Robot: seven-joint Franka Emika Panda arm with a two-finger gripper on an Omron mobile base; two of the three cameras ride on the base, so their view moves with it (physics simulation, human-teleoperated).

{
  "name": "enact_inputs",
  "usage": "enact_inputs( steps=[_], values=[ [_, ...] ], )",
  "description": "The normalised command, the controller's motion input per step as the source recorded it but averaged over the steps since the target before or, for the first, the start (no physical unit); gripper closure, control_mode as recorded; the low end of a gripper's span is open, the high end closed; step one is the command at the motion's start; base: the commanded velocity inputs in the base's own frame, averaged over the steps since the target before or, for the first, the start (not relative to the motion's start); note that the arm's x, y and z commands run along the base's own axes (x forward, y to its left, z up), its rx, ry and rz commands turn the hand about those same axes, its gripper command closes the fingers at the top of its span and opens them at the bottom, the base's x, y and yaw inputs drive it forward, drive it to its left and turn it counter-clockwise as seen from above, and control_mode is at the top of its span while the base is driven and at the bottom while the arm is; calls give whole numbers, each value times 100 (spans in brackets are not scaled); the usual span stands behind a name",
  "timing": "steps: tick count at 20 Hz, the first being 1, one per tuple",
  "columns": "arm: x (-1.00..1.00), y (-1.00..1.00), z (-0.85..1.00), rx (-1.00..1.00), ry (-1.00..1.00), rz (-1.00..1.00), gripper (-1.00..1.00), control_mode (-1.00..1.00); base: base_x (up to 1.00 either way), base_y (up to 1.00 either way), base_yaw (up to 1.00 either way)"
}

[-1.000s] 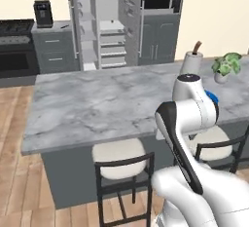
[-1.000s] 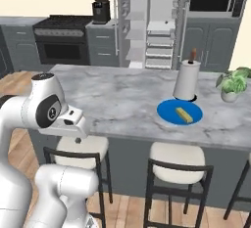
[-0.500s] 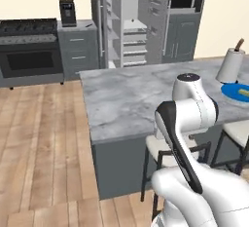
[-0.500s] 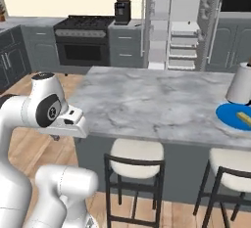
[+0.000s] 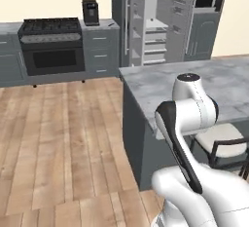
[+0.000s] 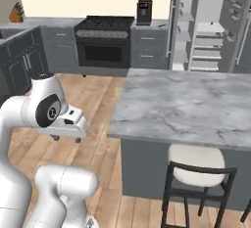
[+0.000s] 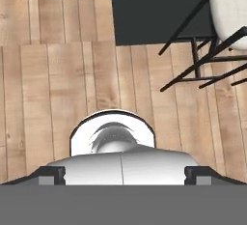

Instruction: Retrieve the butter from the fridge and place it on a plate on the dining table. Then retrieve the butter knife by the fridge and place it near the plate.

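Observation:
The grey fridge [image 5: 154,22] [image 6: 210,26] stands open at the back, its white inner shelves showing. On the dark counter just left of it lies a slim dark butter knife [image 5: 112,25] [image 6: 161,25], tiny at this distance. The marble-topped dining table [image 5: 214,82] [image 6: 196,105] reaches in from the right. The butter and the plate are out of view. My gripper [image 6: 67,138] [image 7: 125,175] hangs low beside the base, pointing down at the wooden floor, open with nothing between its widely spread fingertips [image 7: 52,175].
A black stove [image 5: 51,43] [image 6: 105,38] and a coffee machine [image 5: 90,11] [image 6: 143,11] stand along the back wall left of the fridge. Stools [image 5: 221,139] [image 6: 196,164] are tucked under the table's near side. Open wooden floor [image 5: 63,133] lies between me and the back counters.
The base has driven, so both base views have swung left: the plate with the butter slid out at the right, stove and floor came in. The gripper stays open.

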Motion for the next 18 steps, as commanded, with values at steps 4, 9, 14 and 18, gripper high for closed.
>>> enact_inputs(
  steps=[4,9,14,18],
  values=[
    [0,0,0,0,0,0,-100,100,41,100,-11],
    [0,0,0,0,0,0,-100,100,63,100,-18],
    [0,0,0,0,0,0,-100,100,75,78,-30],
    [0,0,0,0,0,0,-100,100,100,55,-44]
  ],
)
